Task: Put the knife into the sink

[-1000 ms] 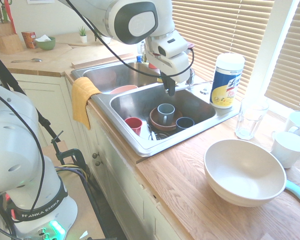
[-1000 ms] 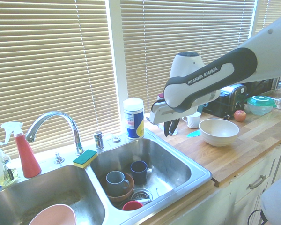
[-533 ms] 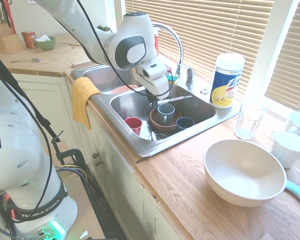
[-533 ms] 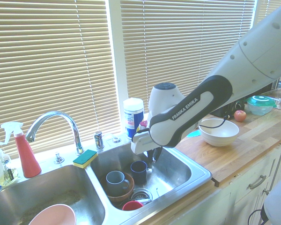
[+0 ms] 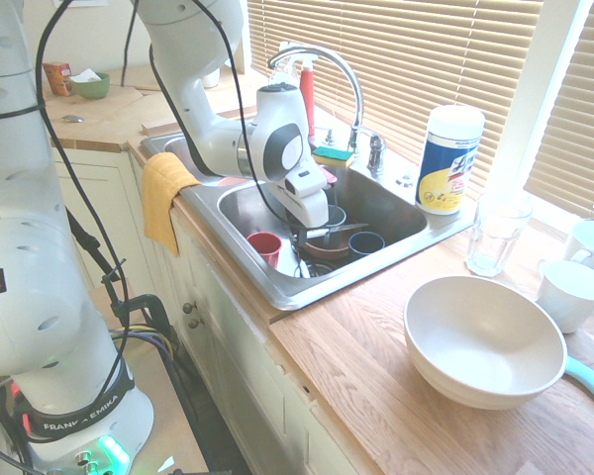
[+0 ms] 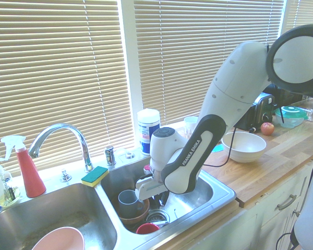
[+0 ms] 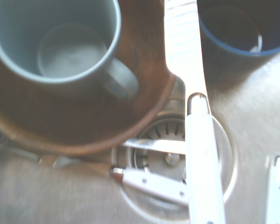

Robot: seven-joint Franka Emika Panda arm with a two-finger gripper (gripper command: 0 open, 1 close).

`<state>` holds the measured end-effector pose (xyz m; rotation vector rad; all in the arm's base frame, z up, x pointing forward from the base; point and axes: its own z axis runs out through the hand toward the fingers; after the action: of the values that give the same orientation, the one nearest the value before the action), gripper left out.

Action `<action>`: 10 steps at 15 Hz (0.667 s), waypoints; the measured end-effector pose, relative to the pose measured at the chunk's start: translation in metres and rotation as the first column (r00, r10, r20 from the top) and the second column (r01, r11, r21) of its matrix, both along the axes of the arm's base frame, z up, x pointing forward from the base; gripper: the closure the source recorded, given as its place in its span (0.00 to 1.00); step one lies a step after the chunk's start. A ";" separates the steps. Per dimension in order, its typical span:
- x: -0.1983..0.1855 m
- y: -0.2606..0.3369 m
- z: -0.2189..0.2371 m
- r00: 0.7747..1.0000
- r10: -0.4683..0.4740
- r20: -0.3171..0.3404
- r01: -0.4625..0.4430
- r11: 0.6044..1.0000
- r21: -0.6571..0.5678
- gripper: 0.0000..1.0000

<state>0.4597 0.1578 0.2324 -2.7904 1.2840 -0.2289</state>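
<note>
Knife [image 7: 204, 144] pinched by the white handle in the gripper [image 5: 298, 236], over the sink [image 5: 285, 289].
Nearest the wrist camera, the knife passes over a second white-handled piece of cutlery [image 7: 154, 182]; beyond are the grey-blue mug [image 7: 65, 51] in the brown bowl [image 7: 84, 123], the dark blue mug [image 7: 238, 51] and the drain [image 7: 172, 156]. The gripper's fingers are pressed together on the handle. Half a second ago, gripper and blade were higher above these dishes; now the arm has dropped, and in the first exterior view the blade crosses in front of the grey-blue mug.
</note>
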 end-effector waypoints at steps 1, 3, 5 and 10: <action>0.006 0.001 -0.006 1.000 -0.004 -0.005 0.004 1.000 0.004 1.00; 0.012 0.002 -0.018 1.000 -0.007 -0.018 0.007 1.000 0.012 1.00; 0.013 0.001 -0.028 1.000 -0.009 -0.025 0.009 1.000 0.016 1.00; 0.010 0.001 -0.040 0.999 -0.015 -0.034 0.016 1.000 0.012 0.00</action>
<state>0.4697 0.1592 0.1927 -2.7873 1.3104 -0.1742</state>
